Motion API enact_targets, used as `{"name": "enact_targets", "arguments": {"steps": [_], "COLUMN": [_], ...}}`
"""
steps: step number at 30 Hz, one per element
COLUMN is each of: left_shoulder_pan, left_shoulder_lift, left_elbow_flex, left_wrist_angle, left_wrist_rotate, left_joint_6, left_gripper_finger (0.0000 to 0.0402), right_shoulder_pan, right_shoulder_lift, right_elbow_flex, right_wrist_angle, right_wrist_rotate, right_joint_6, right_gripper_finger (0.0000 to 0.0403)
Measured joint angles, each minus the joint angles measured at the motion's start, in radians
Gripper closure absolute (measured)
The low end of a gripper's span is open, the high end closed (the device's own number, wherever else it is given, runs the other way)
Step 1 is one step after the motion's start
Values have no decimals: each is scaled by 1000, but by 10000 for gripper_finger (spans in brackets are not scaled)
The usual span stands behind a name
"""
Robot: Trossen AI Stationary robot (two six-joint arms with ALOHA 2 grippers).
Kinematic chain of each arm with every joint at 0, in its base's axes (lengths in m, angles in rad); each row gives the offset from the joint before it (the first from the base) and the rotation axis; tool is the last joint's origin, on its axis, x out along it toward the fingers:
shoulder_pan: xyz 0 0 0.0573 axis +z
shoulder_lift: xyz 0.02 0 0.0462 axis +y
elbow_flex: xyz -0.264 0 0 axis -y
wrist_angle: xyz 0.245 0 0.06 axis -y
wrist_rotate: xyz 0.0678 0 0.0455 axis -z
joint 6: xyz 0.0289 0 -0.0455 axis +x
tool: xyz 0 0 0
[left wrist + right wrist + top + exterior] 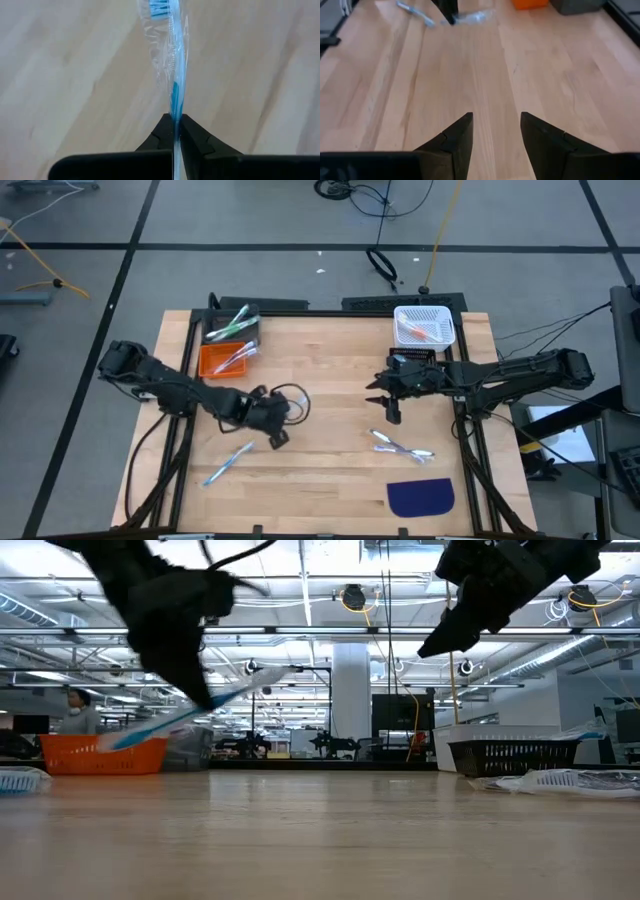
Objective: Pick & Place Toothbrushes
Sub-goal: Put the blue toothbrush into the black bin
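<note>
Left wrist view shows the left gripper point(177, 131) pinching a blue toothbrush in clear wrap point(172, 60), fingers pressed tight on its handle, the bristle end pointing away over the wooden table point(75, 75). In the low view that toothbrush hangs clear of the tabletop, tilted, beneath the dark left gripper. From above, the left gripper sits left of centre, with another toothbrush point(228, 462) lying on the wood just nearer the front edge. The right gripper point(388, 406) hovers right of centre with its fingers spread apart and nothing between them. A few wrapped toothbrushes point(402, 446) lie near it, and a dark blue mat point(421, 497) lies at the front right. At the back stand an orange bin point(212, 360), a dark bin point(250, 332) and a white basket point(446, 330), each with toothbrushes inside
</note>
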Motion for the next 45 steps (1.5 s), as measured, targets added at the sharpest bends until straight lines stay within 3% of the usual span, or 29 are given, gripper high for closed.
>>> {"name": "enact_targets", "arguments": {"steps": [10,22,28,36,40,45], "left_shoulder_pan": [109,164,177,187,195,196], "left_shoulder_lift": [-1,34,78,119,140,140], "left_elbow_flex": [1,2,2,3,3,3], "left_wrist_angle": [468,873,980,1064,1073,1068], "left_wrist_rotate": [2,37,37,37,39,42], "left_joint_6": [336,528,560,567,566,566], "left_gripper_finger": [400,400,400,400,399,400], "right_shoulder_pan": [0,0,0,-1,-1,-1], "right_shoulder_lift": [8,107,175,229,239,238], "right_elbow_flex": [0,0,0,0,0,0], "right_wrist_angle": [99,421,614,707,736,726], "right_wrist_rotate": [-1,-1,0,4,4,4], "right_joint_6": [7,7,3,-19,-19,-52], "right_gripper_finger": [248,248,248,250,280,379]}}
